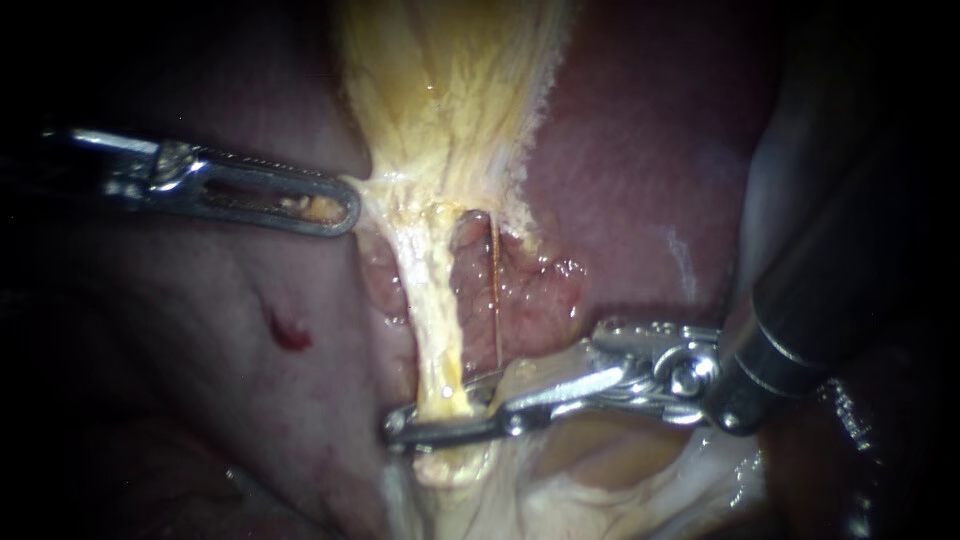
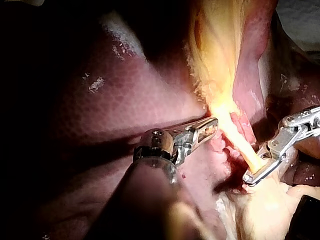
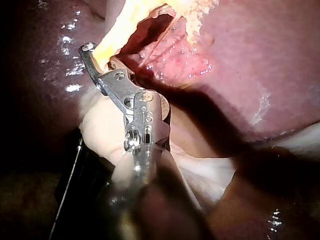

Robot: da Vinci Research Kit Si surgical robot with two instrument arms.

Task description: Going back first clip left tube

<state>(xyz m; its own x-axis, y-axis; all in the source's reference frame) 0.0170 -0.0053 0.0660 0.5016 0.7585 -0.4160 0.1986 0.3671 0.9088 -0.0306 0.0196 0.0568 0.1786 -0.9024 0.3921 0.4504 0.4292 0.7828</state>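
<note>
Straddling tube (image 1: 435, 320), right instrument's (image 1: 400, 426) parted jaws; far jaw mostly hidden behind tube.

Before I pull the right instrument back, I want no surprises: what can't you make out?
Any clip on the tube: endoscope view, right instrument covers that spot.
Left instrument, tip contact: left wrist view, glare washes it out.
Tube past the jaws: right wrist view, instrument covers it.

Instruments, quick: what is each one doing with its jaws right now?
Left instrument: jaws shut on the gallbladder.
Right instrument: jaws open, the tube between them.
</note>
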